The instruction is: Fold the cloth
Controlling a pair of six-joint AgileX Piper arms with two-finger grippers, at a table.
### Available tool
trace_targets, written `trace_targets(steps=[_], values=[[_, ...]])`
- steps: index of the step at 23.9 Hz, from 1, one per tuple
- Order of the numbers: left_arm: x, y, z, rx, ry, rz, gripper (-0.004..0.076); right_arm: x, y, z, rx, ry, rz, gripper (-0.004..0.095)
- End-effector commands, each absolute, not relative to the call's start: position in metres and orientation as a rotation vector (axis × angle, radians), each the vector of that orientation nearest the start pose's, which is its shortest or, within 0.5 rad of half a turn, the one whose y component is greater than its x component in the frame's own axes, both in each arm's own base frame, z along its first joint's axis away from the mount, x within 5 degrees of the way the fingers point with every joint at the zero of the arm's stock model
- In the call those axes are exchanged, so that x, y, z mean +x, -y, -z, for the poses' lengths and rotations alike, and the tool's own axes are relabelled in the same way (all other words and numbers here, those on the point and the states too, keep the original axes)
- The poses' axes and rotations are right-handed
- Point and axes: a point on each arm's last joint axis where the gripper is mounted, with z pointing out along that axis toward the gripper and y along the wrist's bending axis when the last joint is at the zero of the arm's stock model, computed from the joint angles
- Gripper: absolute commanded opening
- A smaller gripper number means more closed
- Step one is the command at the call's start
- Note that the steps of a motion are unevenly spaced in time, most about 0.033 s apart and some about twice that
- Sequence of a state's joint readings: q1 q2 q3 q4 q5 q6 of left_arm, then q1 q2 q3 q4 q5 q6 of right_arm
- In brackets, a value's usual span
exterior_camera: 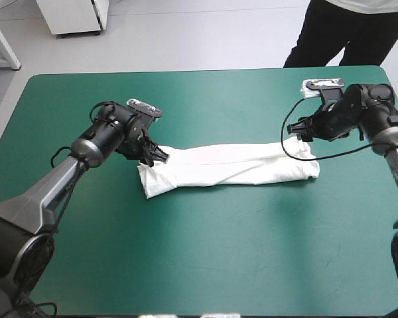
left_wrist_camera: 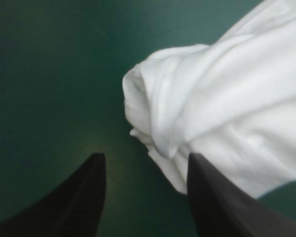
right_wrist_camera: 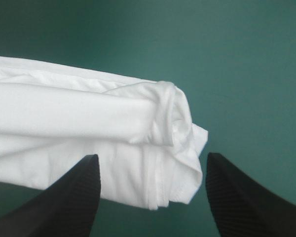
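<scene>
The white T-shirt [exterior_camera: 229, 167] lies folded into a long narrow band across the middle of the teal-green table. My left gripper [exterior_camera: 156, 156] hovers at the band's left end, open. In the left wrist view the bunched left end of the T-shirt [left_wrist_camera: 207, 108] sits just ahead of the left gripper [left_wrist_camera: 145, 165], with one black finger [left_wrist_camera: 212, 197] above its edge. My right gripper [exterior_camera: 300, 130] is at the band's right end, open. The right wrist view shows the T-shirt's layered right end [right_wrist_camera: 113, 133] lying between and just ahead of the right gripper's [right_wrist_camera: 153, 168] spread fingers.
The teal-green table [exterior_camera: 205, 258] stretches wide in front of the T-shirt and behind it. A white cabinet [exterior_camera: 73, 16] stands on the floor beyond the far left edge.
</scene>
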State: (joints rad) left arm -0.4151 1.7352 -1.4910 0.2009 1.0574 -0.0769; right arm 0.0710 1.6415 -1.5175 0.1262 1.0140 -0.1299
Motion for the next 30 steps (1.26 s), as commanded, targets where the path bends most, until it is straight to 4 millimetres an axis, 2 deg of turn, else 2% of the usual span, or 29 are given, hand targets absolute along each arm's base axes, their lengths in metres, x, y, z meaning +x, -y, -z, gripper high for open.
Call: trace_targets(steps=[1, 3, 5, 8, 9, 10, 13, 16, 18, 21, 23, 25, 30], values=[[0.31, 0.128, -0.361, 0.504, -2.552, 0.031, 0.0385, 0.323, -0.025, -0.39, -0.165, -2.455, -0.087, 0.0594], [0.293, 0.134, -0.378, 0.569, -2.504, 0.196, 0.0379, 0.312, -0.023, -0.402, -0.161, -2.426, -0.067, 0.0595], [0.278, 0.14, -0.393, 0.59, -2.46, 0.351, 0.0324, 0.299, -0.022, -0.415, -0.138, -2.398, -0.062, 0.0594], [0.259, 0.152, -0.407, 0.688, -2.384, 0.449, 0.0129, 0.28, -0.019, -0.431, -0.119, -2.353, -0.041, 0.0594], [0.254, 0.158, -0.409, 0.724, -2.357, 0.473, 0.0041, 0.274, -0.018, -0.436, -0.112, -2.342, -0.035, 0.0594], [0.252, 0.164, -0.41, 0.758, -2.33, 0.491, -0.0006, 0.267, -0.016, -0.441, -0.095, -2.333, -0.019, 0.0594], [0.25, 0.183, -0.408, 0.799, -2.284, 0.558, -0.001, 0.248, -0.011, -0.452, -0.055, -2.305, 0.02, 0.0595], [0.26, 0.196, -0.399, 0.833, -2.249, 0.605, -0.001, 0.233, -0.006, -0.461, -0.006, -2.291, 0.065, 0.0595], [0.277, 0.21, -0.379, 0.86, -2.251, 0.641, -0.001, 0.226, -0.003, -0.462, 0.021, -2.303, 0.087, 0.0595], [0.305, 0.23, -0.334, 0.914, -2.322, 0.645, -0.001, 0.231, -0.003, -0.459, 0.024, -2.321, 0.091, 0.0594], [0.318, 0.241, -0.31, 0.934, -2.357, 0.675, -0.001, 0.244, -0.004, -0.449, 0.019, -2.344, 0.093, 0.0595], [0.332, 0.25, -0.295, 0.97, -2.376, 0.668, -0.001, 0.261, -0.005, -0.435, 0.014, -2.388, 0.098, 0.0595], [0.369, 0.269, -0.279, 0.945, -2.383, 0.723, -0.001, 0.307, -0.01, -0.396, -0.017, -2.485, 0.079, 0.0594]])
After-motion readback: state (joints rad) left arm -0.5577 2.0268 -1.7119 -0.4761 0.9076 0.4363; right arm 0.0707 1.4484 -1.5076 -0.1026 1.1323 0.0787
